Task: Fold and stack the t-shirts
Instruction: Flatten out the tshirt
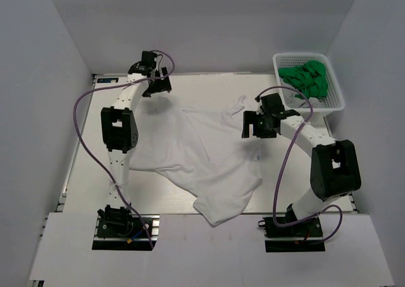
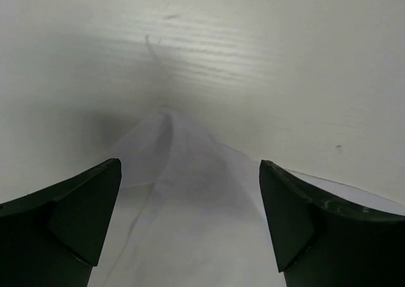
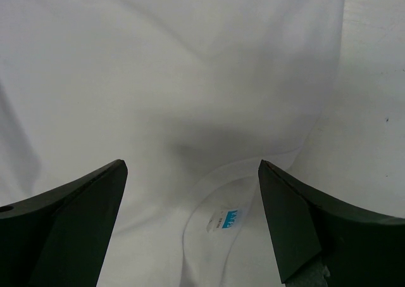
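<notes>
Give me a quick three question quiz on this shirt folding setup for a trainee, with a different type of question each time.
1. True or false: the white t-shirt is already folded into a neat rectangle.
2. Where does the basket holding green fabric sit? A) at the far right corner of the table B) at the far left corner C) between the two arm bases
3. Fill in: in both wrist views, the jaws stand ____.
Key: 1 false, it lies spread out and rumpled. 2 A. 3 open, with nothing gripped between them.
</notes>
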You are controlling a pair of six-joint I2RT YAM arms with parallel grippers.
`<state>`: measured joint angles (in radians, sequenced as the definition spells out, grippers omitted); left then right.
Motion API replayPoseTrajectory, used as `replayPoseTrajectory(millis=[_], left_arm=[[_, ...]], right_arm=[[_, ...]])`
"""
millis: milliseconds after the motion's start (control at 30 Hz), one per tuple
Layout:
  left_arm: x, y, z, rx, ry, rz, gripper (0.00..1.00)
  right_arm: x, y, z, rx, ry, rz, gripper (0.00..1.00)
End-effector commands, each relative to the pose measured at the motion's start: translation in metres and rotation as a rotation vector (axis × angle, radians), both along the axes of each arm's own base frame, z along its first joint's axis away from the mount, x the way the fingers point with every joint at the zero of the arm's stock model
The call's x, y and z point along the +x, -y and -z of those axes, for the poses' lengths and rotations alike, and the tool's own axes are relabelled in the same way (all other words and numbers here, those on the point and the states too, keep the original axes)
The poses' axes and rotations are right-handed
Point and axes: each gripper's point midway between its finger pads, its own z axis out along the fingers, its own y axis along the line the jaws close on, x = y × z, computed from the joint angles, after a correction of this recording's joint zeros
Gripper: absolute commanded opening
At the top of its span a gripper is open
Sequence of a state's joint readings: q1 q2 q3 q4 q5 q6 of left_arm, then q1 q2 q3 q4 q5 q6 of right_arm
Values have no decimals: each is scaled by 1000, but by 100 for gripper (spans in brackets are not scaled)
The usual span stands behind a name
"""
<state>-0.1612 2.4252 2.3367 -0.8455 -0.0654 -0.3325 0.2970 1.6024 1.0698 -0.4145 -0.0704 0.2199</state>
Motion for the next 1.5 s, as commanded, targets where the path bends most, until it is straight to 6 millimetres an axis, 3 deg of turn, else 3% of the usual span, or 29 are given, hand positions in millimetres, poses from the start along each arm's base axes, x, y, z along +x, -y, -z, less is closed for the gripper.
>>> replayPoseTrajectory(millis=[0,33,100,133,200,233,267,300,367,400,500,567,667,733,800,867,900,933,1000,1067,1100,1133,1167,1200,1300,1400,1467], left_arm=[[-29,-22,-26,0,-5,-72,100],[-50,-26,-37,-1,-3,-95,100],[-68,-38,-51,23,14,-148,100],[-89,-43,-60,24,15,-174,100],[-113,-50,-61,33,-5,-213,100],[-137,-53,-40,41,-76,-226,100],[-148,-53,-35,29,-95,-249,100],[-173,-56,-23,24,-136,-271,100],[-192,-52,-12,-11,-157,-270,100],[-214,-48,2,-12,-195,-252,100],[-241,-38,27,-70,-251,-237,100],[-252,-22,43,-135,-290,-197,100],[-256,-15,51,-176,-313,-202,100],[-254,-13,54,-184,-315,-197,100],[-251,-8,62,-204,-328,-185,100],[-238,-6,60,-208,-311,-183,100],[-236,-6,70,-202,-335,-186,100],[-228,-5,67,-203,-333,-186,100],[-223,-6,72,-179,-361,-186,100],[-209,-5,77,-169,-381,-180,100],[-206,-4,79,-162,-388,-171,100],[-193,-2,73,-168,-362,-168,100],[-189,-2,79,-160,-371,-158,100],[-183,-2,79,-156,-365,-148,100],[-154,7,61,-179,-321,-103,100],[-145,12,45,-192,-296,-71,100],[-145,9,23,-186,-252,-75,100]], right_arm=[[-4,-3,-21,4,40,-34,90],[-11,-1,-19,-3,24,-44,90],[-23,-7,-25,17,32,-76,90],[-31,-9,-21,20,14,-94,90],[-47,-22,-26,64,15,-148,90],[-55,-28,-26,74,5,-175,90],[-66,-30,-20,88,-19,-191,90],[-77,-41,-21,102,-24,-241,90],[-94,-42,-6,96,-68,-258,90],[-102,-46,-1,87,-84,-281,90],[-118,-43,21,68,-151,-287,90],[-116,-45,29,73,-167,-264,90],[-103,-42,42,39,-192,-210,90],[-100,-28,64,-38,-254,-151,90],[-93,-21,65,-79,-282,-98,90],[-83,-4,79,-133,-313,-27,90],[-75,-1,78,-137,-310,3,90],[-61,14,80,-164,-304,56,90],[-38,22,80,-172,-304,114,90],[-28,37,85,-192,-321,171,90],[-10,37,78,-188,-299,183,90],[-4,42,78,-209,-295,200,90],[1,49,84,-227,-303,216,90],[25,47,71,-217,-249,210,90],[59,50,53,-244,-172,183,90],[77,43,28,-251,-72,72,90],[77,35,14,-227,-11,10,90]])
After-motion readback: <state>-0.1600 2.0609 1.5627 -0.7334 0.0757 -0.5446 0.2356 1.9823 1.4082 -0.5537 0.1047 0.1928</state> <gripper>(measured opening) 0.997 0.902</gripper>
